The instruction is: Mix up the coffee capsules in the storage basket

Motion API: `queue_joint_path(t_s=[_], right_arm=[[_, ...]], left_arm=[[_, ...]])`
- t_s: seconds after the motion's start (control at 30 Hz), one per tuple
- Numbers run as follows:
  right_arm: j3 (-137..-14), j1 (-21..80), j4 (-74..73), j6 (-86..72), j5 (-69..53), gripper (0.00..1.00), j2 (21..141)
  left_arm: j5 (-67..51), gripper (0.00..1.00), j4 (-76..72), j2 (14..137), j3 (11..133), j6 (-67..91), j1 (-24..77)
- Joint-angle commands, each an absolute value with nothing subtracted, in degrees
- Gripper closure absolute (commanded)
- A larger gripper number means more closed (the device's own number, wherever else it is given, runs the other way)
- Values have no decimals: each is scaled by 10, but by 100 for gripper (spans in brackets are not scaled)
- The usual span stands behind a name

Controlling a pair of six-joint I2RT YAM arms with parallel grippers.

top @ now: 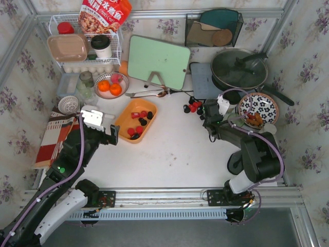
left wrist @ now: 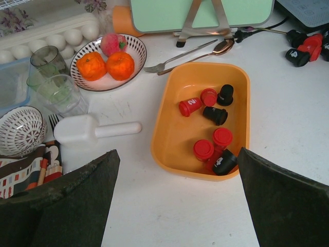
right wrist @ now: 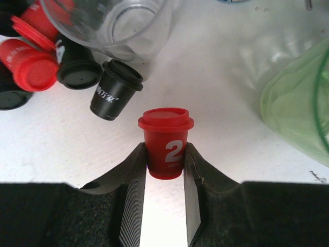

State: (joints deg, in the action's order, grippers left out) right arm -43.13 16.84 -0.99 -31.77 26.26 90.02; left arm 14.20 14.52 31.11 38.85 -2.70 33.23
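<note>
Red capsule (right wrist: 165,141) — inside right tool (right wrist: 165,154)

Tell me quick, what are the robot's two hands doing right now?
Left gripper: open, holding nothing.
Right gripper: closed on the small red tapered plastic coffee capsule marked 2.

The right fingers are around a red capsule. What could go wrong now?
1. The right fingers hold only the narrow end of the red capsule, so it may slip or tilt when lifted.
2. The black capsule and the clear glass lie close by; the lift could knock them.
</note>
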Motion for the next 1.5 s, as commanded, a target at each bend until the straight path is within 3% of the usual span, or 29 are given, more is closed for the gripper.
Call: queue_joint_path(t_s=[0.0, 0.17, 0.43, 0.6, 0.93, 1.13, 1.2, 1.33, 1.47], right_arm=[[-437, 172, -23, -292, 268, 97, 855], [-448, 198, -26, -281, 245, 98, 800], [-525, 344, 0, -206, 258, 99, 808], [-591, 438, 43, -144, 247, 98, 878], [-725, 526, 116, -138, 63, 93, 1071], [-768, 538, 100, -139, 51, 79, 1131], [-773, 538, 92, -139, 53, 72, 1138], [-773, 538, 76, -134, 69, 48, 1136], [-766, 539, 65, -120, 90, 40, 1118]], left_arm=[[147, 1, 120, 309, 389, -27, 333], [146, 1, 119, 310, 389, -27, 333], [146, 1, 120, 311, 390, -29, 333], [147, 1, 120, 309, 390, -28, 332], [157, 1, 123, 294, 390, -28, 334], [158, 1, 122, 290, 390, -29, 336], [158, 1, 122, 290, 390, -28, 337], [158, 1, 122, 291, 389, -28, 337], [158, 1, 121, 293, 389, -28, 337]])
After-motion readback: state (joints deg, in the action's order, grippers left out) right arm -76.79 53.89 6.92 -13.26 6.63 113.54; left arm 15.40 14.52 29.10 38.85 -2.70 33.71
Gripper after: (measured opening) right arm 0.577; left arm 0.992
